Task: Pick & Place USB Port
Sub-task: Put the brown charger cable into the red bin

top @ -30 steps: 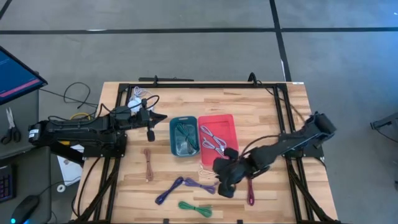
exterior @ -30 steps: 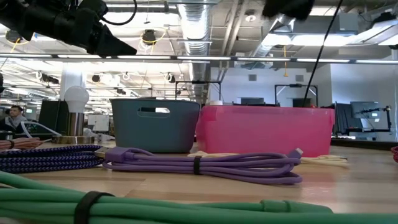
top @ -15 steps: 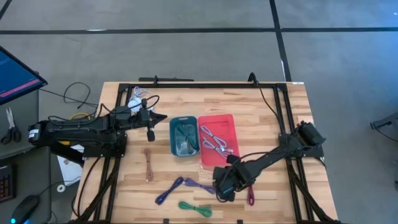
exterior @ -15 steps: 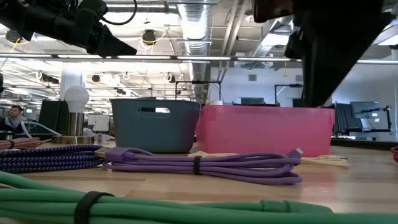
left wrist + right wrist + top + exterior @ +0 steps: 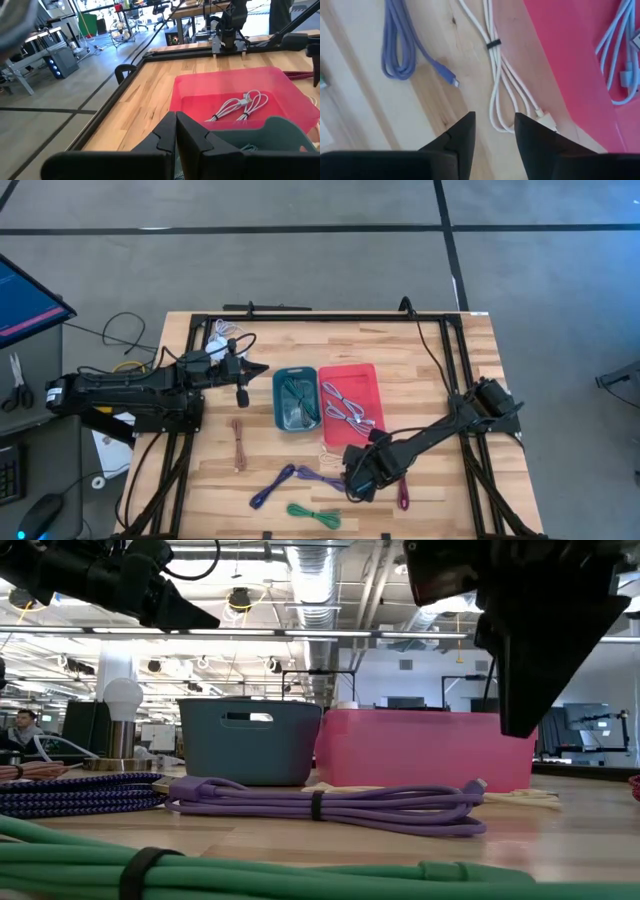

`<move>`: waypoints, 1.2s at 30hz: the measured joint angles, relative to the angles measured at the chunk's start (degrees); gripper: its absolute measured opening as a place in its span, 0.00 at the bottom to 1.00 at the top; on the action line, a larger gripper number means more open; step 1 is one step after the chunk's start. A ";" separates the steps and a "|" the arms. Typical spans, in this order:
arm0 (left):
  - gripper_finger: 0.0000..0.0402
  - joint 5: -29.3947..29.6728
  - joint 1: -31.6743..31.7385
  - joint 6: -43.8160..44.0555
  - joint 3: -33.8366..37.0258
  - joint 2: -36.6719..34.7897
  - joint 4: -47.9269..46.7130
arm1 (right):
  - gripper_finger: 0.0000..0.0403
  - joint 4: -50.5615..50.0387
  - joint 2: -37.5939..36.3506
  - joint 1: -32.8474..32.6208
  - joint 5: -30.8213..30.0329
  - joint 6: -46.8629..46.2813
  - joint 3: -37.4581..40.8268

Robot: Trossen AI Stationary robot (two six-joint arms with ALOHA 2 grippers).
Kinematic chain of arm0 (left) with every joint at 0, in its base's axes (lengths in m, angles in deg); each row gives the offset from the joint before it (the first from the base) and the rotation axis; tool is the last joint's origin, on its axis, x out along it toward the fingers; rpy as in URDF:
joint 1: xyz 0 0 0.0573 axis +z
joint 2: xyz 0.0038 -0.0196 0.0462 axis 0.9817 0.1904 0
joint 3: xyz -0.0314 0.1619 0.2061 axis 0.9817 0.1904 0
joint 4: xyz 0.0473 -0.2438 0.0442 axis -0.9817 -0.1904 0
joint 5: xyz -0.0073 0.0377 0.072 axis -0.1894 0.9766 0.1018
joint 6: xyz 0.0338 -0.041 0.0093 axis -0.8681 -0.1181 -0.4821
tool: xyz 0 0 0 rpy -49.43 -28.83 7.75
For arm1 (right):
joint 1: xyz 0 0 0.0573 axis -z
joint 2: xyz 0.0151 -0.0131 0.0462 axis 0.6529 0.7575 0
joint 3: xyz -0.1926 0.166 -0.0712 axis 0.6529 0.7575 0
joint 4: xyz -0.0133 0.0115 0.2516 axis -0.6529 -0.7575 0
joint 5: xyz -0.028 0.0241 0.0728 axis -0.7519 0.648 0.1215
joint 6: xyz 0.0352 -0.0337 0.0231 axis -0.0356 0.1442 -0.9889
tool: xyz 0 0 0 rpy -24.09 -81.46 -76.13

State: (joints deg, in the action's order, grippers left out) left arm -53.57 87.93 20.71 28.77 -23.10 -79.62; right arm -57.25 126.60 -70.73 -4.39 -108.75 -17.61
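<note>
A coiled white cable (image 5: 496, 75) lies on the wood just before the pink bin (image 5: 350, 402), and a purple cable (image 5: 399, 46) lies beside it; the purple cable also shows in the low view (image 5: 320, 805). My right gripper (image 5: 494, 127) is open and empty, pointing down above the white cable's end. In the high view it (image 5: 358, 475) hangs over the table's near middle. My left gripper (image 5: 243, 387) is shut and empty, held above the table left of the teal bin (image 5: 296, 400). The pink bin holds pale cables (image 5: 240, 106).
On the near part of the table lie a green cable (image 5: 313, 513), a dark purple cable (image 5: 270, 487), a brown cable (image 5: 238, 444) and a maroon cable (image 5: 403, 492). The teal bin also holds cables. A black frame runs round the table's edges (image 5: 330, 318).
My right gripper has moved mostly straight down, staying near the pink bin's near edge, above the white and purple cables. In the low view it has come down into the picture. My left arm has kept still.
</note>
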 joint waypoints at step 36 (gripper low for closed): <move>0.03 0.00 0.02 -0.02 0.00 0.00 0.00 | 0.30 2.15 8.94 1.62 -4.23 1.68 -0.28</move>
State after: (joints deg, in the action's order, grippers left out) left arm -53.57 87.95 20.69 28.77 -23.10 -79.62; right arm -55.10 135.54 -69.12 -8.62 -107.07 -17.90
